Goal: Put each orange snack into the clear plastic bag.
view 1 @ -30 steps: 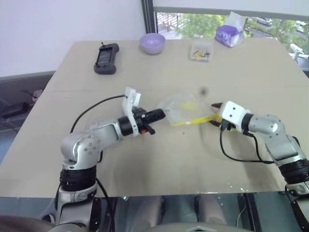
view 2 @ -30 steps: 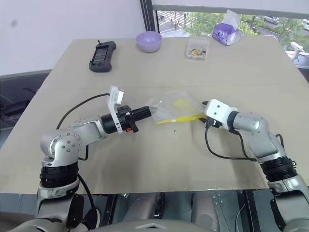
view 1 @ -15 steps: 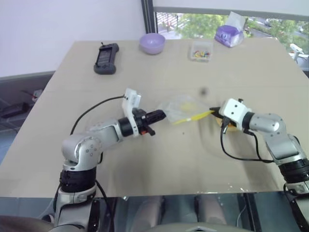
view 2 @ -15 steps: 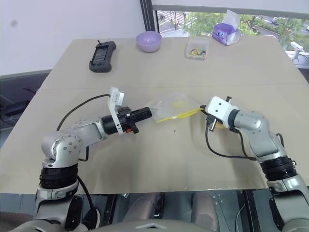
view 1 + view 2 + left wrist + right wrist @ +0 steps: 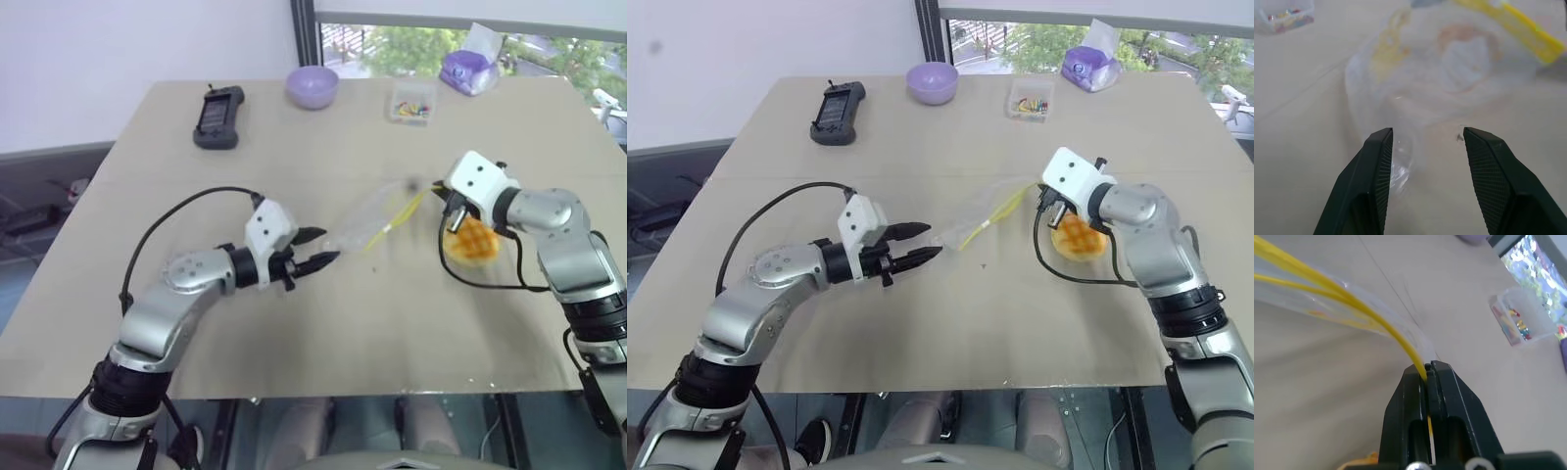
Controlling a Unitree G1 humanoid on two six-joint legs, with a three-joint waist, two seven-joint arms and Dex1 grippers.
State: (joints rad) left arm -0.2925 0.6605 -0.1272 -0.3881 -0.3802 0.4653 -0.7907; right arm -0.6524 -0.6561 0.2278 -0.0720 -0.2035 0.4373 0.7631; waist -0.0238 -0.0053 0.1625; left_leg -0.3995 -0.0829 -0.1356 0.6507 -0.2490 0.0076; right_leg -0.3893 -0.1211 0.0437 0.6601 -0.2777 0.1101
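The orange snack (image 5: 1079, 236), a round bun scored with a criss-cross grid, lay on the beige table (image 5: 921, 323) directly under the right forearm, outside the bag. The arm covered part of it, so its full outline could not be made out.

Just to its left, the clear plastic bag (image 5: 982, 221) was stretched between the two arms, one end lifted off the table. The right gripper (image 5: 1427, 374) was pinched tight on the bag's yellow zip strip (image 5: 999, 211), the strip running out from between its closed fingers in the right wrist view. That grip probably served to raise the zip edge so the mouth could be pulled open for the bun.

The left gripper (image 5: 1425, 142) stood with its fingers (image 5: 1378, 161) spread, the bag's lower end lying between and just ahead of them. It held nothing; whether the film touched either finger was hard to tell through the see-through plastic. It seemed placed to take the other side of the bag.

Whether the bag's mouth was actually open was unclear, and nothing solid could be made out inside it.

Well apart at the table's far edge sat a black handheld device (image 5: 835, 102), a purple bowl (image 5: 932, 82), a small clear box of colourful bits (image 5: 1031, 100) and a purple tissue pack (image 5: 1089, 67).
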